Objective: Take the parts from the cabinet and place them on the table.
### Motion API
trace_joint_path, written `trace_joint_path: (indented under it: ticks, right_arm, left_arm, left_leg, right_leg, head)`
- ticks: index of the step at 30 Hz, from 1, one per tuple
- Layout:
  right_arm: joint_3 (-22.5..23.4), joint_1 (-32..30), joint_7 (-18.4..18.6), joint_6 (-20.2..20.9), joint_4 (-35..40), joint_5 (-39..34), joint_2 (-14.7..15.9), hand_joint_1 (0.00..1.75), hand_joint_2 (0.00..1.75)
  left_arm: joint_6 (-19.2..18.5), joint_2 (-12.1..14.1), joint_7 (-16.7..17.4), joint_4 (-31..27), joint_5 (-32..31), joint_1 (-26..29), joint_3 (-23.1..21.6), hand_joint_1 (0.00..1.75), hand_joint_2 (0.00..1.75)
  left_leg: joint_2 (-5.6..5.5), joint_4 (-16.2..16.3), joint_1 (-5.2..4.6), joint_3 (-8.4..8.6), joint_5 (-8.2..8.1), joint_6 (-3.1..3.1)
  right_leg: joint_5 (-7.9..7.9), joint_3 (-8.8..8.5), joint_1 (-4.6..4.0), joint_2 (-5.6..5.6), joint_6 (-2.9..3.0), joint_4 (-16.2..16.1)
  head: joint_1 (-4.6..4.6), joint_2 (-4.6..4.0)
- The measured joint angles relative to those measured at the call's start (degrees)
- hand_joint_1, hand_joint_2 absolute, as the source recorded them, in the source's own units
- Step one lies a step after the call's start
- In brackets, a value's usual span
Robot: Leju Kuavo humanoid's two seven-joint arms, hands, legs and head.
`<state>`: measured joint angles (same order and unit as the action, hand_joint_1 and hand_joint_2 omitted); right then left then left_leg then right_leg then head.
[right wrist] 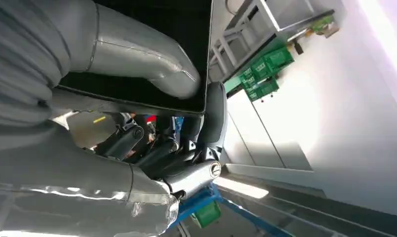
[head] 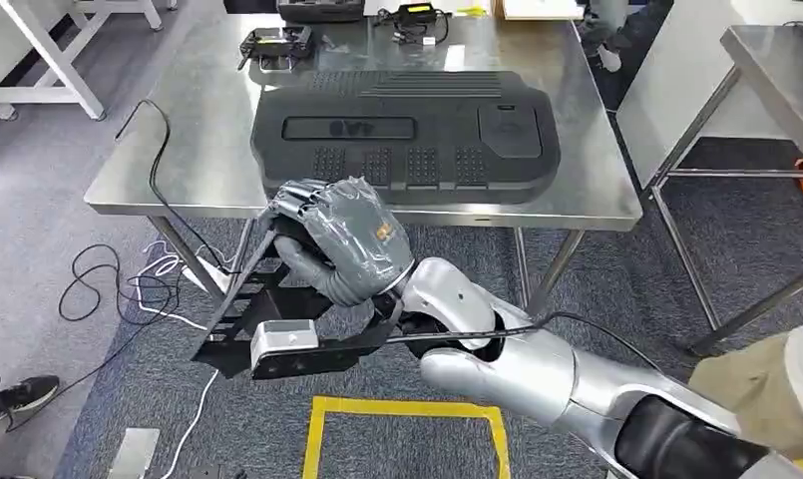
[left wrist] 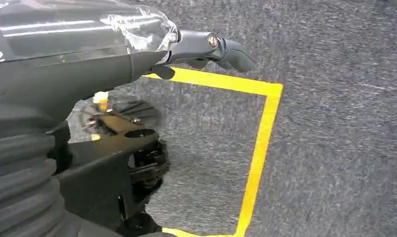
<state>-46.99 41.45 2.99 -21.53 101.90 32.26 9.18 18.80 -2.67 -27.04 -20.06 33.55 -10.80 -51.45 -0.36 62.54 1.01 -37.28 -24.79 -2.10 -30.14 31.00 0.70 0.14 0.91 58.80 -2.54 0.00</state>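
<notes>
— Where does the right hand [head: 342, 239] sit?

— In the head view it is left of the frame's centre, just below the near edge of the steel table [head: 193, 150]. Its grey-wrapped fingers are closed around a black bracket part [head: 267, 319], which hangs from the grip towards the lower left of the frame, over the grey carpet.

— Does the wrist camera agree?

— Yes. In the right wrist view the thick grey thumb [right wrist: 147, 64] presses onto the flat black face of the part, and the darker fingers [right wrist: 186, 177] curl beneath its edge.

— And the left hand [left wrist: 206, 47]?

— The left wrist view shows it near the top of the frame, above the carpet and a yellow tape square [left wrist: 263, 133]. Nothing is seen in it, but whether its fingers are spread or curled cannot be told.

— What lies on the table?

— A large black moulded cover [head: 407, 130] fills the middle of the tabletop. Behind it, at the upper edge of the frame, are a small black device [head: 274, 45] and a charger with its cable [head: 417, 20].

— On the floor?

— Black and white cables [head: 128, 284] loop at the left, and the yellow square [head: 407, 409] sits at the bottom centre.
</notes>
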Motion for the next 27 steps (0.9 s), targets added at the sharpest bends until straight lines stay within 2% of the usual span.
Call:
trace_joint_path:
  ticks: [1, 2, 3, 4, 6, 7, 8, 10, 11, 12, 13, 15, 16, 17, 18, 20, 21, 22, 27]
  right_arm:
    - [0.0, -0.01, 0.0, 0.02, -0.13, 0.0, 0.0, 1.75, 1.75]
    - [0.0, 0.15, -0.02, -0.02, -0.28, -0.02, -0.02, 1.75, 1.75]
    - [0.02, 0.19, -0.02, -0.09, -0.28, -0.02, -0.02, 1.75, 1.75]
    - [0.02, 0.17, -0.02, -0.11, -0.37, -0.02, -0.02, 1.75, 1.75]
    - [0.02, 0.28, -0.11, -0.18, -0.37, 0.0, -0.02, 1.75, 1.75]
    - [0.04, 0.3, -0.11, -0.2, -0.39, 0.0, -0.02, 1.75, 1.75]
    - [0.09, 0.45, -0.13, -0.31, -0.39, 0.02, 0.0, 1.75, 1.75]
    - [0.13, 0.37, -0.09, -0.59, -0.46, 0.02, 0.0, 1.75, 1.75]
    - [0.15, 0.24, 0.09, -0.79, -0.55, 0.02, 0.09, 1.75, 1.75]
    - [0.17, 0.18, 0.2, -1.07, -0.61, 0.02, 0.15, 1.75, 1.75]
    - [0.22, 0.18, 0.26, -1.29, -0.63, 0.04, 0.26, 1.75, 1.75]
    - [0.66, 0.2, 0.35, -1.62, -0.61, 0.11, 0.35, 1.75, 1.75]
    - [1.05, 0.14, 0.5, -1.79, -0.63, 0.15, 0.44, 1.75, 1.75]
    - [1.31, 0.29, 0.61, -2.23, -0.66, 0.15, 0.55, 1.75, 1.75]
    - [1.53, 0.34, 0.63, -2.3, -0.66, 0.18, 0.57, 1.75, 1.75]
    - [2.03, 0.33, 0.79, -2.58, -0.66, 0.24, 0.83, 1.75, 1.75]
    - [2.32, 0.36, 0.79, -2.82, -0.66, 0.31, 0.87, 1.75, 1.75]
    - [2.56, 0.36, 0.87, -2.95, -0.66, 0.33, 0.9, 1.75, 1.75]
    - [4.09, 0.36, 1.29, -4.11, -0.66, 0.24, 1.42, 1.75, 1.75]
  left_arm:
    - [0.02, 0.0, 0.02, 0.0, 0.02, 0.07, 0.0, 0.0, 1.75]
    - [0.04, 0.0, -0.09, 0.0, 0.02, 0.05, 0.0, 0.0, 1.75]
    - [0.04, 0.0, -0.11, 0.0, 0.02, 0.05, -0.02, 0.0, 1.75]
    - [0.04, 0.0, -0.11, 0.0, 0.02, 0.1, -0.02, 0.0, 1.75]
    - [0.04, 0.0, -0.16, 0.0, 0.0, 0.01, 0.0, 0.0, 1.75]
    - [0.04, 0.0, -0.24, 0.0, 0.0, -0.07, 0.0, 0.0, 1.75]
    - [0.04, 0.0, -0.24, 0.0, -0.02, -0.16, 0.0, 0.0, 1.75]
    - [0.04, 0.0, -0.24, 0.0, -0.02, -0.15, 0.0, 0.0, 1.75]
    - [0.04, 0.0, -0.24, 0.0, -0.07, -0.13, 0.0, 0.0, 1.75]
    - [0.04, 0.0, -0.26, 0.0, -0.09, -0.11, 0.0, 0.0, 1.75]
    - [0.04, 0.0, -0.33, 0.0, -0.11, -0.09, 0.0, 0.0, 1.75]
    - [0.02, 0.0, -0.5, 0.0, -0.2, -0.1, 0.0, 0.0, 1.75]
    - [-0.02, 0.0, -0.66, 0.0, -0.24, -0.08, 0.0, 0.0, 1.75]
    - [-0.08, 0.0, -0.77, 0.0, -0.26, -0.2, 0.0, 0.0, 1.75]
    - [-0.13, 0.0, -0.85, 0.0, -0.2, -0.19, 0.0, 0.0, 1.75]
    - [-0.13, 0.0, -0.85, 0.0, -0.07, -0.13, 0.0, 0.0, 1.75]
    - [-0.13, 0.02, -0.85, 0.0, -0.02, -0.17, 0.0, 0.0, 1.75]
    - [-0.13, 0.02, -0.92, 0.0, 0.07, -0.22, 0.0, 0.0, 1.75]
    - [-0.02, 0.09, -1.01, 0.0, 0.37, -0.18, 0.0, 0.0, 1.75]
  left_leg:
    - [-0.01, -1.01, -0.06, 0.61, -0.56, 0.36]
    - [-0.03, -2.16, -0.56, 0.83, -0.48, 0.61]
    - [0.06, -2.82, -0.57, 1.06, -1.58, 1.28]
    - [0.0, -2.74, -0.66, 0.95, -1.71, 1.5]
    - [-0.02, -3.58, -0.15, 1.71, -1.79, 2.3]
    - [0.0, -3.86, -0.14, 2.22, -1.95, 2.65]
    - [0.09, -3.93, -0.12, 2.53, -2.15, 2.97]
    - [0.17, -3.92, -0.19, 3.06, -2.68, 3.35]
    - [0.17, -3.91, -0.22, 3.38, -3.02, 3.4]
    - [0.14, -3.89, -0.22, 3.75, -3.33, 3.39]
    - [0.05, -3.88, -0.22, 4.31, -3.76, 3.32]
    - [-0.06, -3.78, -0.21, 5.63, -4.7, 2.98]
    - [-0.07, -3.81, -0.19, 5.99, -5.27, 2.65]
    - [-0.11, -3.46, -0.55, 6.0, -5.49, 2.25]
    - [-0.07, -3.6, -0.46, 5.88, -5.46, 2.02]
    - [0.12, -4.14, -0.44, 6.23, -5.55, 1.42]
    - [0.06, -3.79, -0.57, 6.34, -5.88, 1.55]
    - [0.07, -3.84, -0.56, 6.43, -5.73, 1.77]
    - [0.08, -4.79, -0.53, 7.05, -5.72, 1.75]
  right_leg:
    - [-0.45, -0.16, -0.06, -0.04, -0.28, -0.21]
    - [-0.68, -0.12, -0.32, 0.18, -0.65, 0.2]
    - [-0.68, 0.18, -0.23, 0.14, -0.89, 0.13]
    - [-0.73, 0.13, -0.24, 0.12, -1.06, -0.17]
    - [-1.46, -0.29, -0.2, 0.05, -1.83, -0.3]
    - [-2.08, -0.04, -0.1, 0.05, -2.02, 1.3]
    - [-3.52, 1.75, -0.09, 0.03, -2.14, 4.65]
    - [-6.48, 7.27, -0.01, 0.02, -2.44, 13.82]
    - [-6.83, 9.86, 0.01, 0.02, -2.54, 17.28]
    - [-5.67, 10.97, 0.04, 0.02, -2.56, 17.71]
    - [-3.06, 10.73, 0.05, 0.02, -2.43, 15.46]
    - [3.85, 7.63, 0.06, -0.03, -2.07, 5.94]
    - [4.95, 6.3, 0.02, -0.08, -1.88, 2.49]
    - [4.56, 6.01, -0.5, -0.05, -1.75, 1.85]
    - [3.84, 5.8, -0.35, -0.04, -1.22, 1.43]
    - [3.62, 5.82, -0.59, 0.2, -0.79, 1.4]
    - [3.78, 5.69, -0.37, 0.15, -1.04, 1.1]
    - [3.74, 5.62, -0.35, 0.16, -1.0, 1.1]
    - [3.36, 5.46, -0.46, 0.17, -0.6, 1.1]
  head:
    - [-0.04, 0.0]
    - [0.3, 0.0]
    - [0.22, 0.0]
    - [0.11, 0.0]
    - [0.09, 0.0]
    - [0.0, 0.0]
    - [-0.37, 0.0]
    - [-0.7, 0.0]
    - [-0.7, 0.0]
    - [-0.79, 0.0]
    - [-0.94, 0.0]
    - [-1.18, 0.0]
    - [-1.29, 0.0]
    - [-1.0, 0.0]
    - [-1.09, 0.0]
    - [-0.92, 0.0]
    - [-0.94, 0.0]
    - [-0.81, 0.0]
    - [-0.77, 0.0]
